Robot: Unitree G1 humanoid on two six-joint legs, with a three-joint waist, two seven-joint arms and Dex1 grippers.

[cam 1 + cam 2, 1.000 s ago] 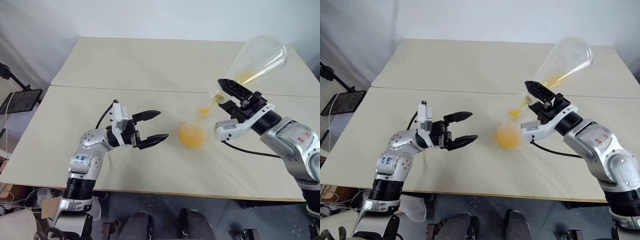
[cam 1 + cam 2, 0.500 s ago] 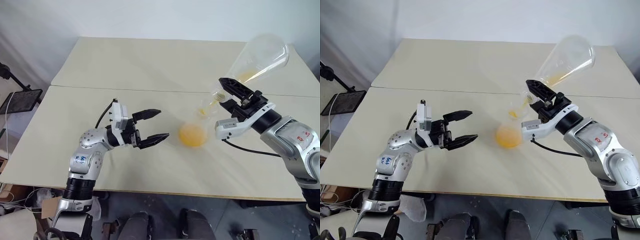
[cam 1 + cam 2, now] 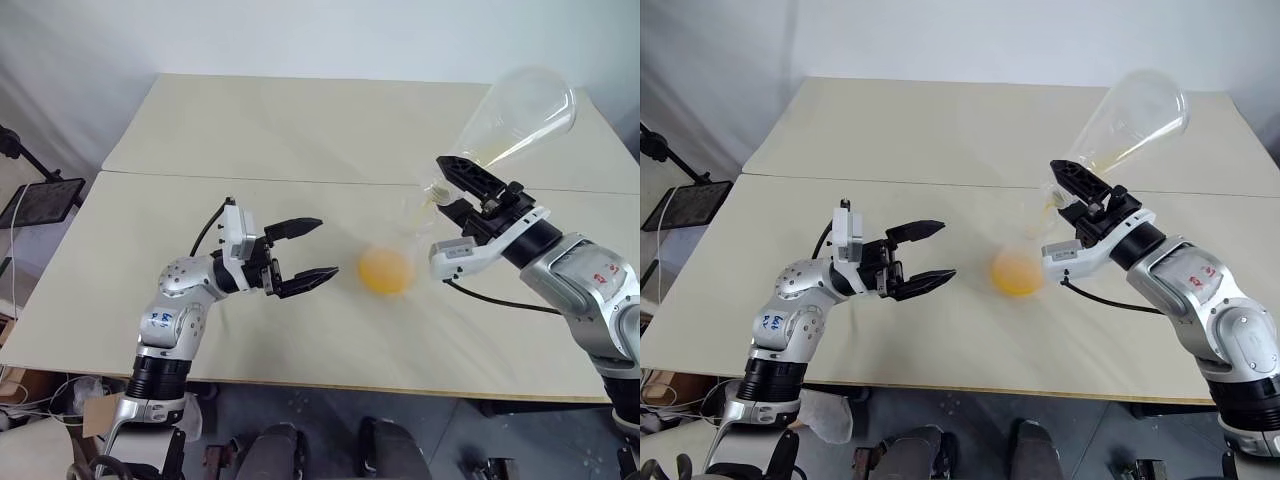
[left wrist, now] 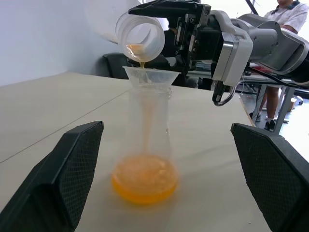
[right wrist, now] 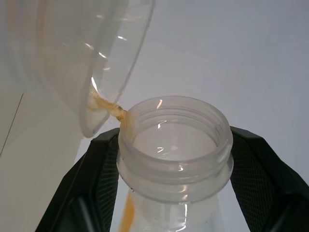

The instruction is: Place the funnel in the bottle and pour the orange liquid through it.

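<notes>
Pouring is shown in progress: a large clear conical flask is clamped at its neck by the right gripper and tipped mouth-down, its wide base raised toward 1 o'clock in the head views. A thin stream of the orange liquid is seen leaving the flask mouth and entering the funnel, which is seated upright in the neck of the bottle. The bottle stands upright on the pale table, near mid-table, and its rounded base is filled by a shallow orange pool. A small residue of liquid is retained along the lower wall of the tilted flask. The left gripper is held at 9 o'clock of the bottle, apart from it, with its two black fingers spread wide and nothing between them; in the left wrist view the bottle is framed between them.
</notes>
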